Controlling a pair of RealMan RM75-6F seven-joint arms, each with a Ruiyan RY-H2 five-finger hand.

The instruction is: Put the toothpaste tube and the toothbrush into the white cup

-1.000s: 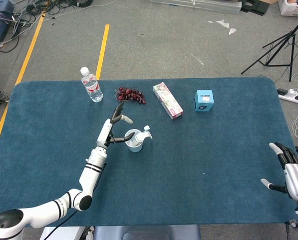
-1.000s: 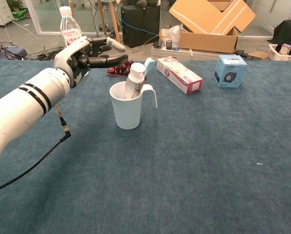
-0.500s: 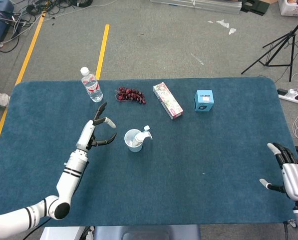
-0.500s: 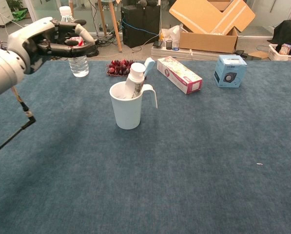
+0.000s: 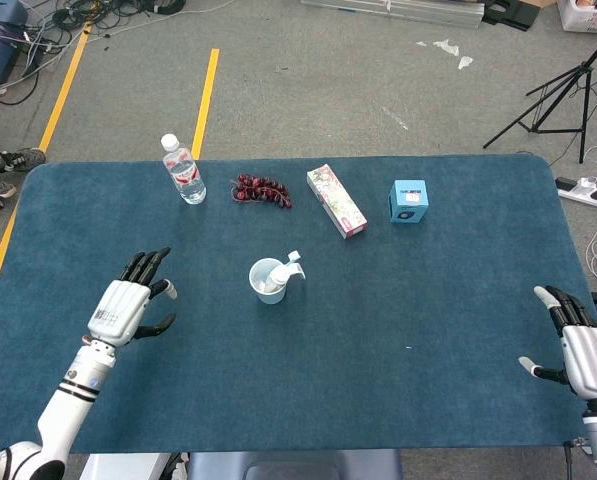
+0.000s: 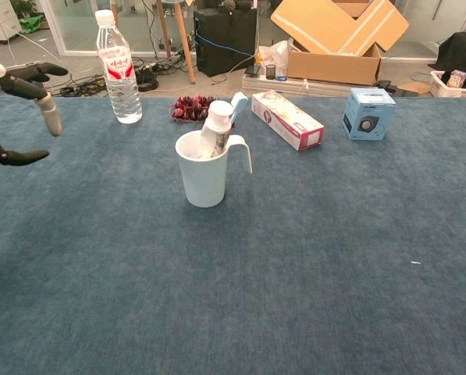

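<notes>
The white cup (image 5: 266, 282) (image 6: 204, 179) stands upright near the middle of the blue table. Inside it the toothpaste tube (image 6: 215, 128) leans with its cap up, and the toothbrush head (image 6: 238, 104) sticks out beside it. My left hand (image 5: 130, 305) (image 6: 18, 101) hovers well to the left of the cup, fingers spread and holding nothing. My right hand (image 5: 578, 347) sits at the table's right edge, fingers apart and empty; the chest view does not show it.
Along the far side stand a water bottle (image 5: 183, 170) (image 6: 118, 67), a bunch of dark grapes (image 5: 261, 189) (image 6: 190, 108), a long patterned box (image 5: 336, 200) (image 6: 287, 119) and a small blue box (image 5: 409, 201) (image 6: 369, 114). A tripod (image 5: 563, 95) stands on the floor at right.
My left hand has drawn back from beside the cup, leftward and toward the near edge, with fingers spread. The cup and its contents have stayed put. The right hand has barely shifted.
</notes>
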